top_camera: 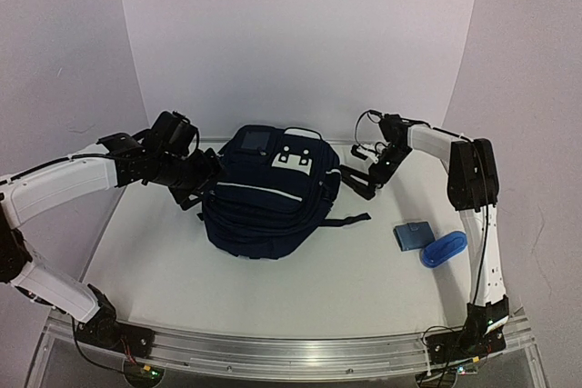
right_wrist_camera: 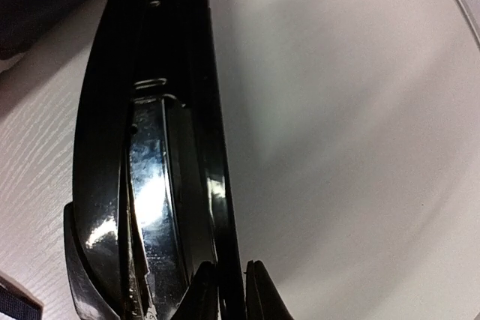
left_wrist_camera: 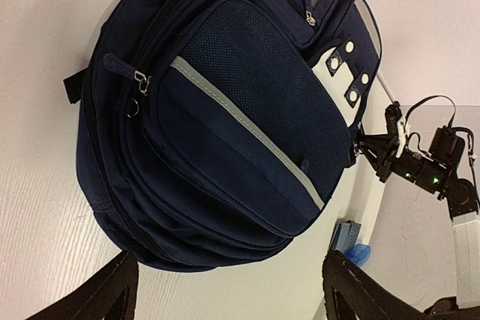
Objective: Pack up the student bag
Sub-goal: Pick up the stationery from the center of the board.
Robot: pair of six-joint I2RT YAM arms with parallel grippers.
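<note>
The student bag (top_camera: 268,193), navy with thin white stripes and a white buckle patch, lies flat mid-table; its mesh front pocket fills the left wrist view (left_wrist_camera: 225,110). My left gripper (top_camera: 205,181) hovers at the bag's left side, open, with both fingers apart over bare table (left_wrist_camera: 232,297) and nothing between them. Right of the bag, my right gripper (top_camera: 371,173) is low at the table. Its fingertips (right_wrist_camera: 232,290) are pinched on the thin edge of a glossy black stapler (right_wrist_camera: 150,170). The stapler (top_camera: 357,183) lies just beside the bag's right edge.
A small grey-blue pouch (top_camera: 414,234) and a bright blue oblong item (top_camera: 444,249) lie at the right front; the left wrist view shows the pouch (left_wrist_camera: 346,235) too. A dark bag strap (top_camera: 350,220) trails right across the table. White curved walls enclose the back.
</note>
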